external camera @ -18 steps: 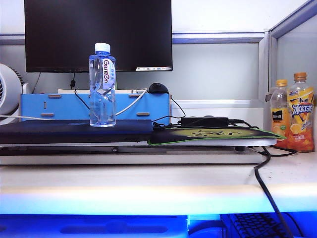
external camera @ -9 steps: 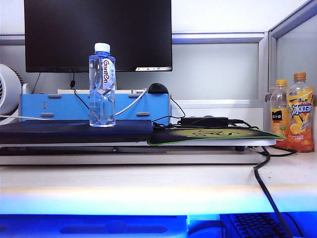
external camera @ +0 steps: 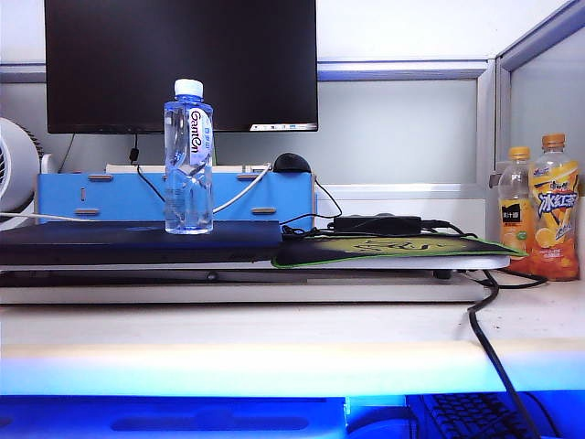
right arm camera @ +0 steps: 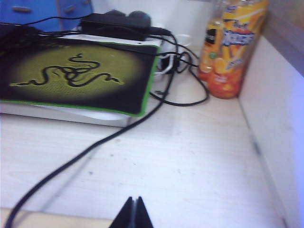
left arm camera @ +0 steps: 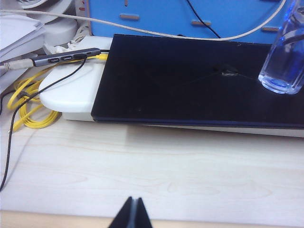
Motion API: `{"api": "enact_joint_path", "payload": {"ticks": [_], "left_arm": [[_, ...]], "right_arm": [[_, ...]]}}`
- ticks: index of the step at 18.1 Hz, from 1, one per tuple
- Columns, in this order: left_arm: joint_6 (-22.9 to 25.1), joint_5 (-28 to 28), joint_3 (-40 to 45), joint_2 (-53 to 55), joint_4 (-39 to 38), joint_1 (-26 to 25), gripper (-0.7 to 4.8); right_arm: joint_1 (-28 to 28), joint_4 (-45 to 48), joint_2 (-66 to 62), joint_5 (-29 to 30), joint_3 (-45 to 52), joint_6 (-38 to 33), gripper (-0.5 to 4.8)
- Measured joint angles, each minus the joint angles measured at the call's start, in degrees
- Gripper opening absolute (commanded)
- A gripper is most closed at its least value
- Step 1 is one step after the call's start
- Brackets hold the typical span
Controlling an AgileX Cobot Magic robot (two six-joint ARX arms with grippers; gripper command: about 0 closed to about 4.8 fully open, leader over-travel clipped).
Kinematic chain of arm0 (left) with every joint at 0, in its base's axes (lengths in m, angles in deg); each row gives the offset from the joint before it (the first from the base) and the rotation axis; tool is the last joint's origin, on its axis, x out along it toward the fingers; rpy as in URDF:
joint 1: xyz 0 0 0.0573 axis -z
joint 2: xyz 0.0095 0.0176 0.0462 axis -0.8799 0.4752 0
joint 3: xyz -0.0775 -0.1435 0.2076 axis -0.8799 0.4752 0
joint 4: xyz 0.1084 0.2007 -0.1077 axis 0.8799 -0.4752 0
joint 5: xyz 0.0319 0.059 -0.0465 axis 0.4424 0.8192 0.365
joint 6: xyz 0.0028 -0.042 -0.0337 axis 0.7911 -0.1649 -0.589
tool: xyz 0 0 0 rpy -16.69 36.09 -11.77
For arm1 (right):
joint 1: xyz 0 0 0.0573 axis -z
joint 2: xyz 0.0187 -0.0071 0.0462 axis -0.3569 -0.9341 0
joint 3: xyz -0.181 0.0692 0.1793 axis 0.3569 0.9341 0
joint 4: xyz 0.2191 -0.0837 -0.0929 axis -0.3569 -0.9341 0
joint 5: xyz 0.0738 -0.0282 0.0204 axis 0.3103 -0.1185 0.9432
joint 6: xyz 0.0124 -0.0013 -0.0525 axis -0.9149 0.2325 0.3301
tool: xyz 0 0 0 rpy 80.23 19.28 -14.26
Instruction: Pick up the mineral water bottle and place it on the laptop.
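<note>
Mineral water bottle (external camera: pixel 189 156) stands upright on the laptop (external camera: pixel 137 240), toward its right half, white cap on. Laptop lies flat and closed on a white stand, mouse pad (right arm camera: pixel 78 76) just beside it to the right. My left gripper (left arm camera: pixel 132 214) hangs low over bare desk (left arm camera: pixel 156 175) in front of the laptop, tips pressed together, nothing held. My right gripper (right arm camera: pixel 133 213) likewise pressed together over desk near a black cable (right arm camera: pixel 90 147). Orange drink bottles (right arm camera: pixel 232 45) stand by the partition; labels blurred, likely two.
</note>
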Motion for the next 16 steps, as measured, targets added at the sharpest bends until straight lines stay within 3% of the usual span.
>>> {"api": "enact_joint_path", "payload": {"ticks": [8,13,16], "left_arm": [[0.0,0.02,0.0,0.0,-0.02,0.0,-0.02],[0.0,0.02,0.0,0.0,-0.02,0.0,-0.02],[0.0,0.02,0.0,-0.02,-0.02,0.0,-0.02]], "right_arm": [[2.19,-1.66,0.98,-6.05,0.5,-0.22,0.0],[2.43,-1.88,0.98,-0.7,0.5,-0.39,0.0],[2.43,-1.88,0.96,-0.55,0.5,-0.44,0.0]]}}
